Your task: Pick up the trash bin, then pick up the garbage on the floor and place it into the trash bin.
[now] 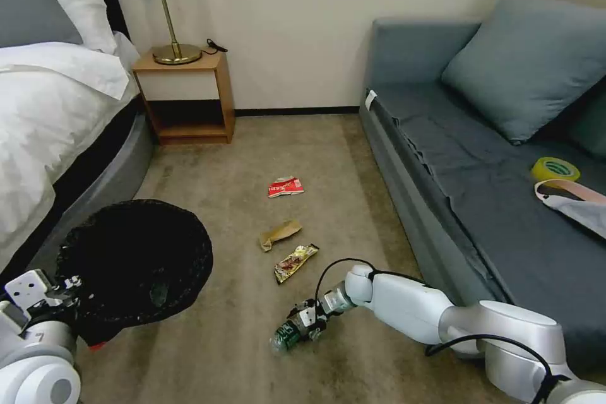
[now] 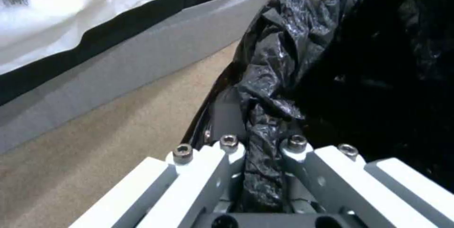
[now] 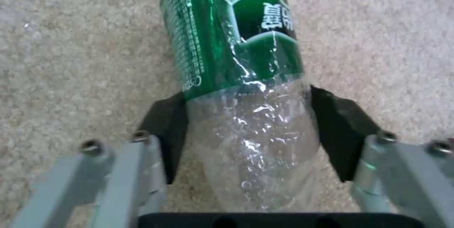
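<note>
The right gripper (image 3: pixel 246 139) is closing on the bottle (image 3: pixel 236 61) at its slick clear end, so it may slip; the left gripper (image 2: pixel 260 171) clamps the trash bin (image 1: pixel 136 259) liner.

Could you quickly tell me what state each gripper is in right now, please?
Left gripper: shut on the trash bin rim, pinching the black liner.
Right gripper: closing on the bottle, down on the floor.

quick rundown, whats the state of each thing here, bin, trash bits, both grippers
bin: held up by its bagged rim
left gripper: shut on the bin's rim
bottle: lying on the carpet, between the right fingers
right gripper: closing on the bottle
red packet: crumpled, on the carpet
brown wrapper: on the carpet
gold wrapper: on the carpet
</note>
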